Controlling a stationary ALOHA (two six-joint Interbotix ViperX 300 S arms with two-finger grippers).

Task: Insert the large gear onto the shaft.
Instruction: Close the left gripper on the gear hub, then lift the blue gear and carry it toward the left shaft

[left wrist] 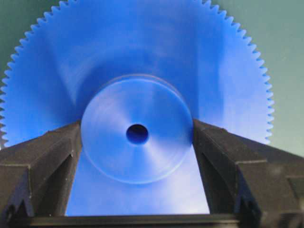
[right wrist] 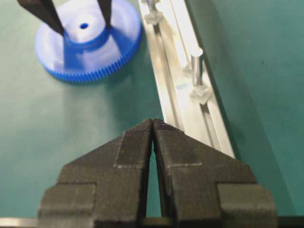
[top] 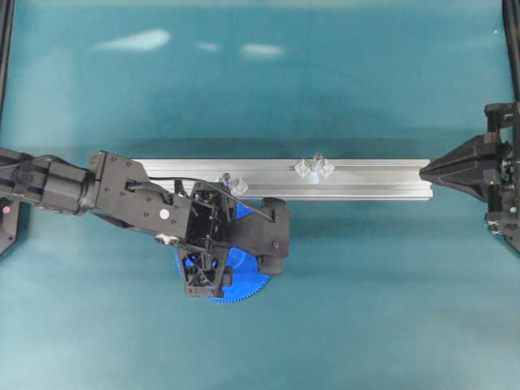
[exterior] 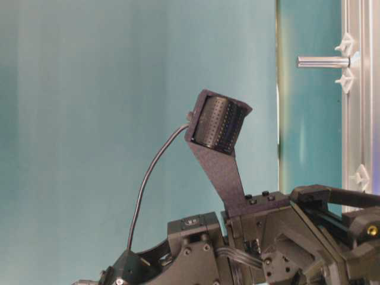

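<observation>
left tool [left wrist: 137, 142] over teal table [top: 366, 309]

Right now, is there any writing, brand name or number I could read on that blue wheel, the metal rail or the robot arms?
No readable text in any view.
The large gear: plain blue, no marking.
The aluminium rail: bare metal; a faint bluish smudge shows in the right wrist view, not legible as text.
The left gripper, closed on the gear's hub, and the right gripper: plain black.
A small emblem on the arm housing: too small to read.

Teal-green table surface [top: 366, 309], soft light glare patches [top: 134, 39] near far edge.
</observation>
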